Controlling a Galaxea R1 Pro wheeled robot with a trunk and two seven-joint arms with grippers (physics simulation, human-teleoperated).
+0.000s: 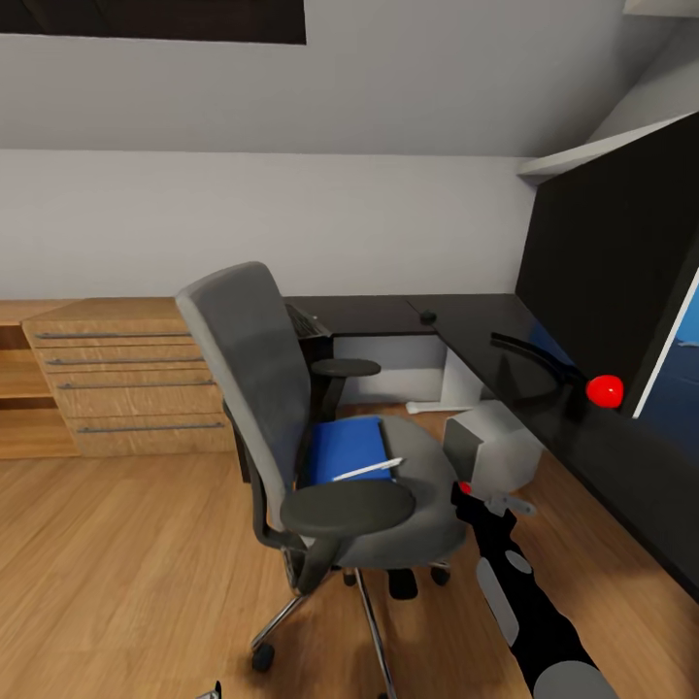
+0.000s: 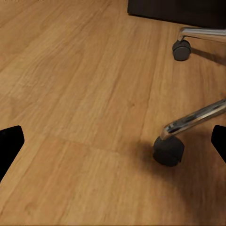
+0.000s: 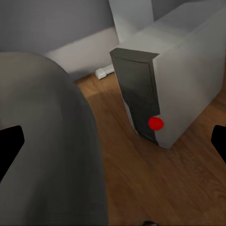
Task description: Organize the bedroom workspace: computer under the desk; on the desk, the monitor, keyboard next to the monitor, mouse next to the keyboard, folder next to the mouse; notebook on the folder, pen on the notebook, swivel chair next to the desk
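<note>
- Standing at left of centre in the head view, the grey upholstered swivel chair carries the bright blue folder on its seat, with the thin silver-white pen lying across it.
- Left gripper: fingers spread, empty, over wood floor.
- Right gripper: fingers spread, empty, near the grey-white computer tower at right of centre beside the glossy black desk.
- Judged step: fetching the folder; next, reach the chair seat.

Black right arm, seemingly grey-patched
</note>
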